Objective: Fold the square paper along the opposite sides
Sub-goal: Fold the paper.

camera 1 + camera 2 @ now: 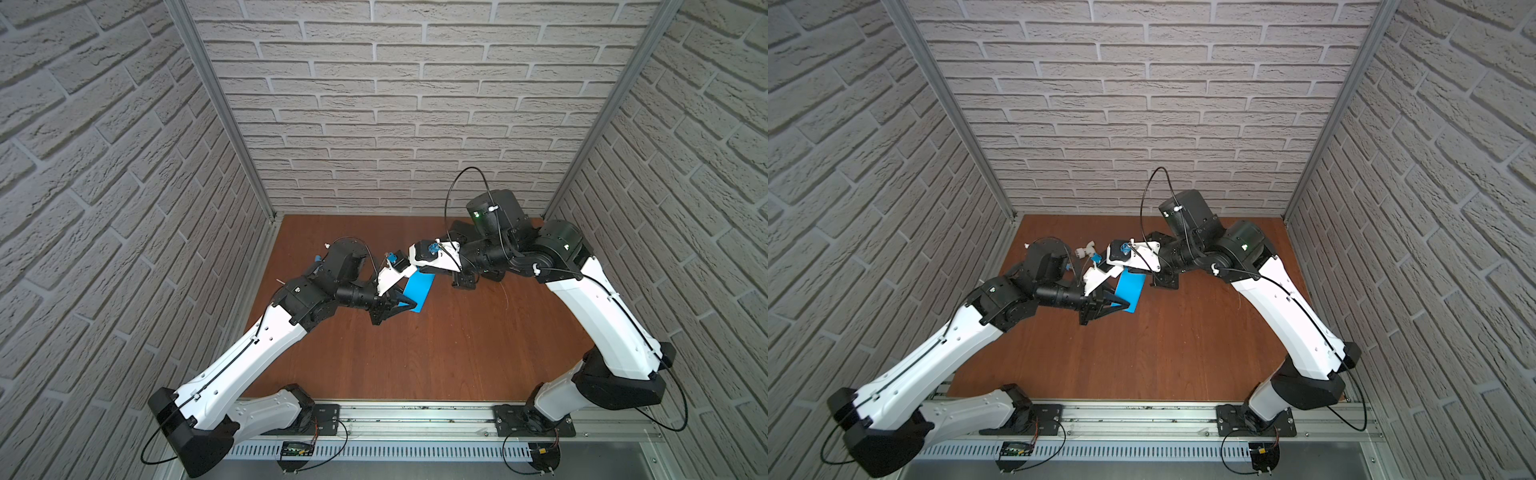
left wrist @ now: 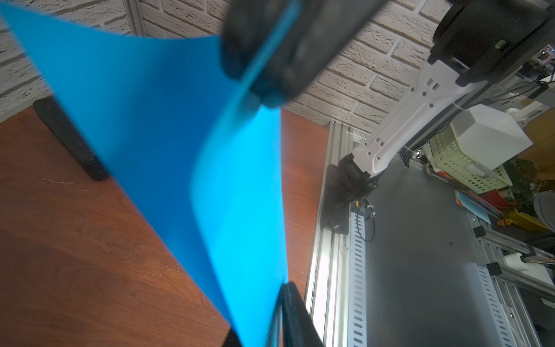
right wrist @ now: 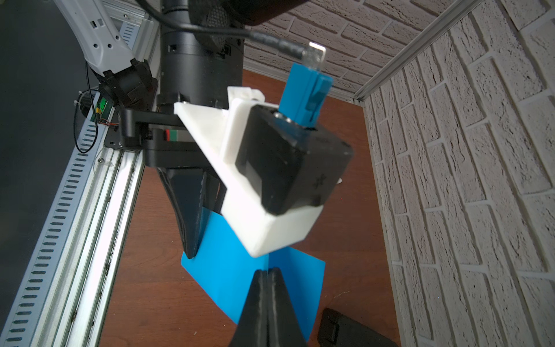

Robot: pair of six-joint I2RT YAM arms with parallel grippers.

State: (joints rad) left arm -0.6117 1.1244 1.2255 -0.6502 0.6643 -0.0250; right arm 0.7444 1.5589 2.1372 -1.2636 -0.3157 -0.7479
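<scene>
- The square paper [image 1: 419, 291] [image 2: 180, 135] is up between the two hands, over the middle of the worktop [image 1: 415, 365]. It looks lifted. Cannot tell whether any corner touches the wood.
- Left hand [image 3: 192, 240]: fingers part open around the paper's edge nearer the front rail, not yet pinching it.
- Right hand [image 3: 265, 288]: fingers pressed together on the opposite edge, the one toward the back wall, pinching it.
- Key relation: the sheet spans from hand to hand, held only at the right hand's end. In both top views its visible long run goes from the rail side toward the back wall. It bows along that span, seen from the left wrist.
- Neither arm is nearer; only the right hand already has the sheet.
- Judgement: the fold depends on bringing the two edges together squarely. If one hand gets ahead, the edges will likely meet skewed.
- Count: one paper, two hands, one black case [image 3: 345, 327] lying flat near the paper, one small blue-and-white toy [image 1: 1084, 251] behind the left wrist.
</scene>
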